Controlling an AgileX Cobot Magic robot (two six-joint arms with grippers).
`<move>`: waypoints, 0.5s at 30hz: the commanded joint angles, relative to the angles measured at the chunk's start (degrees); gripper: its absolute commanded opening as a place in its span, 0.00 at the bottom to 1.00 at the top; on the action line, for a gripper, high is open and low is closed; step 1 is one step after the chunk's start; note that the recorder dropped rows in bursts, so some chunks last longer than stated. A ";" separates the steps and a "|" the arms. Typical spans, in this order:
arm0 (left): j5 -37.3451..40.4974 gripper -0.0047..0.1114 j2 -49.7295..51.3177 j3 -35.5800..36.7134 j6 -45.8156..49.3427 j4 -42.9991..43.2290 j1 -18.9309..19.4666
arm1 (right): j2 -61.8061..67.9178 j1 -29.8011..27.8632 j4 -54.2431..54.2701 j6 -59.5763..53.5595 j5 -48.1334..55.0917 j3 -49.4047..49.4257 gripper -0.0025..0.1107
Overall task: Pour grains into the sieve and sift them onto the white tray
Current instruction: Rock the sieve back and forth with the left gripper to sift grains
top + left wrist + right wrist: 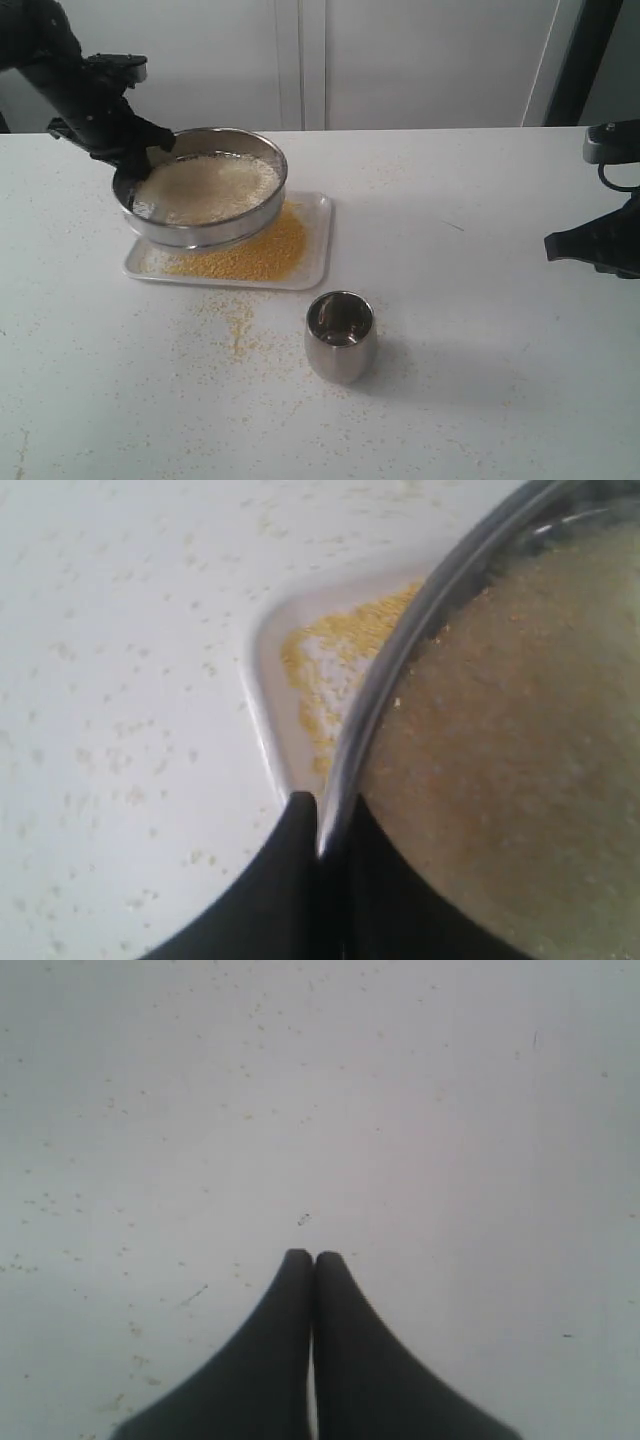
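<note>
- Sieve: wide round steel ring with a shiny wall and a fine mesh floor. It sits over the white tray, covering the tray's far part on the left-arm side. Can't tell if its underside touches the tray or hangs just above.
- Grains in the sieve: a pale off-white layer, fairly level, covering nearly all the mesh.
- Grains on the tray: a golden-yellow heap runs along the tray's near edge and spreads out from under the sieve wall toward the right-arm end. Thinner dusting at the other near corner.
- Tray: flat, white, rounded corners, low rim. The strip at its right-arm end is bare.
- Left gripper: jaws pinched narrow on the sieve rim, on the side away from the tray's bare end. In the left wrist view one finger is outside the ring, the other inside, with the steel wall between them.
- Same view: a tray corner with yellow grains lies just beside the ring.
- Right gripper: well apart from the tray, above the bare bench. In the right wrist view the jaws are closed tip to tip, holding nothing.
- Steel cup: upright, mouth up, on the bench near the tray's near edge but not touching it.
- Loose yellow grains are scattered on the bench between the tray's near edge and the cup, with sparse specks further out.
- In the way: the black left arm crosses the sieve's far rim and hides part of it.
</note>
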 commanded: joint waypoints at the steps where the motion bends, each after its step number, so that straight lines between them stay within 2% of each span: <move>1: 2.96 0.04 -1.64 -0.46 17.93 -8.79 -1.44 | -0.15 -0.31 -0.35 0.00 -0.50 -0.31 0.02; 3: -2.57 0.04 -1.64 -0.46 -11.14 -1.23 -0.53 | -0.15 -0.31 -0.35 0.00 -0.50 -0.31 0.02; 4: -3.25 0.04 -1.64 -0.34 -20.39 0.27 -0.15 | -0.15 -0.31 -0.35 0.00 -0.50 -0.31 0.02; 5: -3.44 0.04 -1.64 -0.34 -18.81 -0.97 -0.04 | -0.15 -0.31 -0.35 0.00 -0.50 -0.31 0.02; 6: -3.02 0.04 -1.73 -0.34 -8.10 -5.36 -0.04 | -0.15 -0.31 -0.35 0.00 -0.50 -0.31 0.02; 8: 2.65 0.04 -2.00 -0.46 20.77 -16.98 -0.55 | -0.15 -0.31 -0.35 0.00 -0.63 -0.31 0.02; 9: 6.11 0.04 -2.00 -0.46 29.14 -17.89 -0.55 | -0.15 -0.31 -0.35 0.00 -0.63 -0.31 0.02; 10: 4.61 0.04 -2.00 -0.46 23.55 -14.96 -0.55 | -0.15 -0.31 -0.35 0.00 -0.63 -0.31 0.02; 12: -0.56 0.04 -1.88 -0.35 -5.88 -3.78 -0.04 | -0.15 -0.31 -0.35 0.00 -0.63 -0.31 0.02; 13: -1.00 0.04 -1.88 -0.35 -16.99 1.71 0.18 | -0.15 -0.31 -0.35 0.00 -0.63 -0.31 0.02; 14: -0.86 0.04 -1.88 -0.35 -17.41 3.73 0.18 | -0.15 -0.31 -0.35 0.00 -0.63 -0.31 0.02; 15: -0.27 0.04 -1.88 -0.35 -11.43 3.09 -0.05 | -0.15 -0.31 -0.35 0.00 -0.63 -0.31 0.02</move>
